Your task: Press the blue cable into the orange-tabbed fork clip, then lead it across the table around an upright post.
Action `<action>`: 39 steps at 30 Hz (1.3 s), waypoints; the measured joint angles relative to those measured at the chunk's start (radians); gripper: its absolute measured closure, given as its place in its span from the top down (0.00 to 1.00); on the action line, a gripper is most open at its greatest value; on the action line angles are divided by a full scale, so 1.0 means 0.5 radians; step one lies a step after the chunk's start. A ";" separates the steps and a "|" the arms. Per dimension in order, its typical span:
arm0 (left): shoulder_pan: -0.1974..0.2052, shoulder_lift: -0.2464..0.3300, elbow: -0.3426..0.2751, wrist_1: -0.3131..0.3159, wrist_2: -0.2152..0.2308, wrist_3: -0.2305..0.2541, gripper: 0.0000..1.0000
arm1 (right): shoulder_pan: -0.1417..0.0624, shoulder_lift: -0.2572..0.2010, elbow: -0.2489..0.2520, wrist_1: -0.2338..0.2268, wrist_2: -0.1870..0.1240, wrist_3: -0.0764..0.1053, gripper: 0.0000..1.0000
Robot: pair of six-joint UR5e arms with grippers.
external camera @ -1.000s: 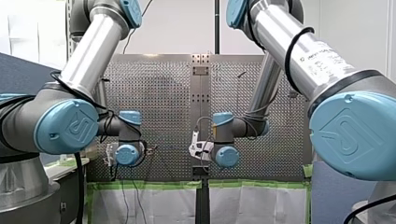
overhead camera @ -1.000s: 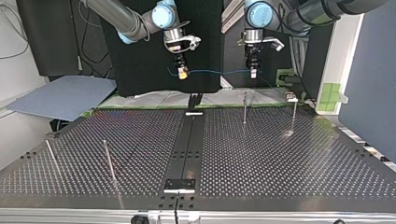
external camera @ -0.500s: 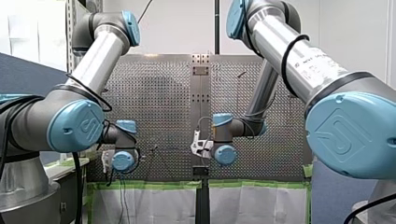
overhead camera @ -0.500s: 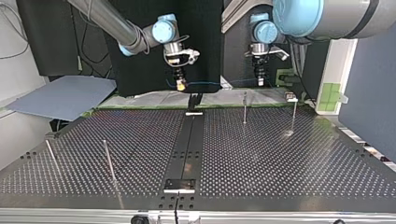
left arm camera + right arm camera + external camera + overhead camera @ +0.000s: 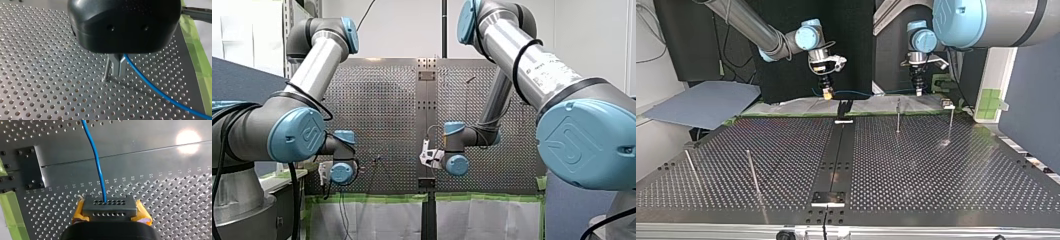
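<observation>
Blue cable (image 5: 856, 92) hangs between my left gripper (image 5: 919, 92) and my right gripper (image 5: 826, 94), both pointing down, clamped on it; past my left gripper it trails toward four o'clock. Wrist joints (image 5: 343, 172) hide the fingertips in the front view.

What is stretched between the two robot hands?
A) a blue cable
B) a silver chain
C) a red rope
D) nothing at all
A: in the top view a blue cable runs from my right gripper across to my left gripper, and each wrist view shows it coming out of that gripper's closed fingers.
</observation>
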 joint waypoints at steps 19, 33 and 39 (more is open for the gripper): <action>-0.018 -0.013 0.091 -0.046 0.156 -0.003 0.00 | -0.044 0.165 -0.093 0.050 -0.062 -0.007 0.00; -0.034 -0.020 0.102 -0.053 0.179 -0.006 0.00 | -0.063 0.324 -0.125 0.052 -0.063 -0.028 0.00; -0.039 -0.097 0.165 -0.062 0.162 -0.004 0.00 | -0.069 0.349 -0.132 0.026 -0.062 -0.033 0.00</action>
